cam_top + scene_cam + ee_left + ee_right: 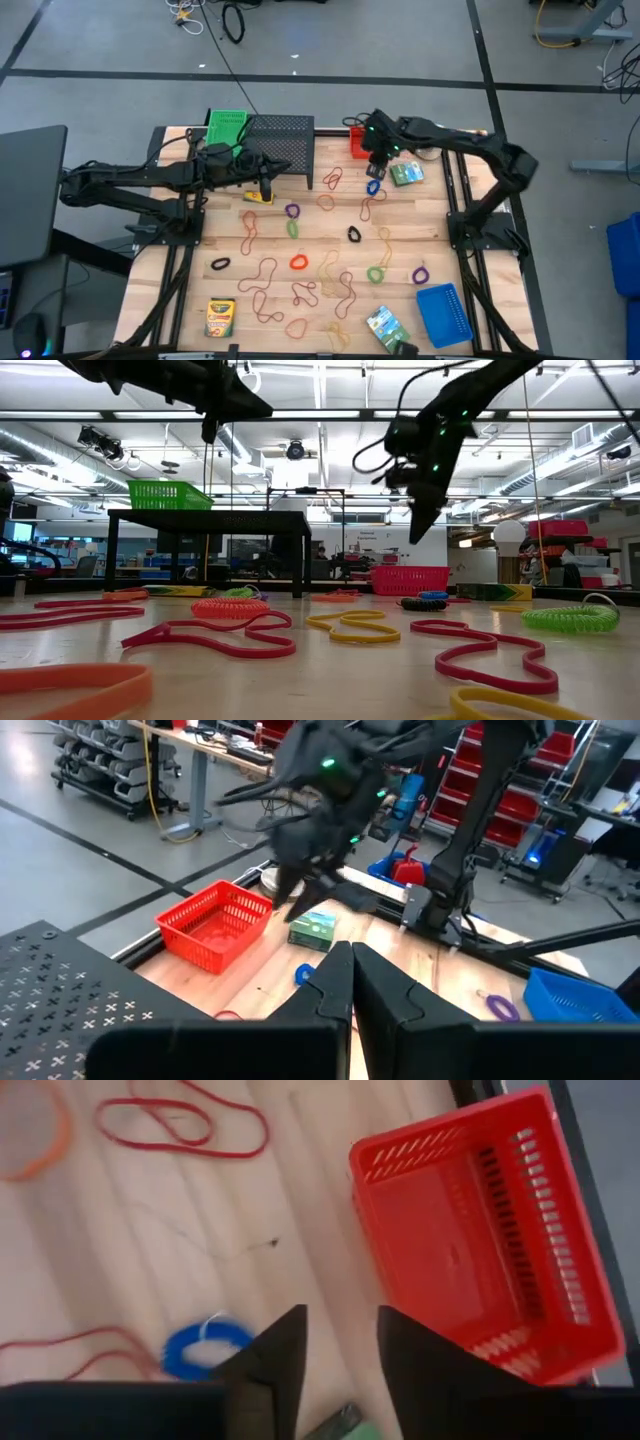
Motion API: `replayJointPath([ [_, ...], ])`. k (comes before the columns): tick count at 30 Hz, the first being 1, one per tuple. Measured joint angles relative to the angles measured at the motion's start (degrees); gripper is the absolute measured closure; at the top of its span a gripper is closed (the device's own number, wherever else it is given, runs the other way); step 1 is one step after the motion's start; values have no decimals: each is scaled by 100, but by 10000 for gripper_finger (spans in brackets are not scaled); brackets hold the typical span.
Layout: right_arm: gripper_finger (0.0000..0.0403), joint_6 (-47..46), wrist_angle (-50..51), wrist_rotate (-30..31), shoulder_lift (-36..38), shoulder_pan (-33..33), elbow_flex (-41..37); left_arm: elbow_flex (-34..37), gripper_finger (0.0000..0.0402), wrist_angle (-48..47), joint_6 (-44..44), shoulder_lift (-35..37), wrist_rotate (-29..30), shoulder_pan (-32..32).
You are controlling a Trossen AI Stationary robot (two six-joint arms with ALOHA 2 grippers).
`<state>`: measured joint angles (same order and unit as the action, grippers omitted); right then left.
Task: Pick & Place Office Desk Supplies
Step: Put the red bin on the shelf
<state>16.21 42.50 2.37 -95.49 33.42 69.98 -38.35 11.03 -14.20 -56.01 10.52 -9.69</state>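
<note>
Many thin rubber-band loops [300, 262] in red, orange, green, purple, black and tan lie flat across the wooden table. A blue loop [373, 187] [205, 1348] lies near the red basket. My right gripper [375, 170] [340, 1345] hangs open above the table between that loop and the basket, pointing down, with nothing between its fingers. My left gripper [266, 190] [352, 982] is shut and empty, raised in front of the black mesh rack, over a yellow crayon box [258, 197]. Another crayon box [220, 317] and green packets [406, 174] [385, 328] lie flat.
A red basket [357, 142] [480, 1240] stands at the far edge, right of the black mesh rack [280, 145]. A green basket [227, 125] sits on the rack's left end. A blue basket [443, 312] stands at the near right corner. The arms' frames line both table sides.
</note>
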Motion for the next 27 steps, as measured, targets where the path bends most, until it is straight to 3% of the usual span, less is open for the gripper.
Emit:
replayJointPath([
  [4, 241, 299, -138, 17, -495, 106, 171, 0, 393, -2, -1, 0, 0, 0],
  [8, 248, 415, -368, 253, -793, 163, 190, 0, 393, -27, 0, 0, 0, 0],
  [20, 333, 424, -667, 188, -1241, 219, 192, 0, 393, -39, 22, -54, 0, 0],
  [24, 381, 466, -579, 211, -1170, 159, 192, 0, 393, -39, 22, -57, 0, 0],
  [27, 391, 710, -425, 232, -968, 42, 192, 0, 393, -52, 27, -57, 0, -2],
])
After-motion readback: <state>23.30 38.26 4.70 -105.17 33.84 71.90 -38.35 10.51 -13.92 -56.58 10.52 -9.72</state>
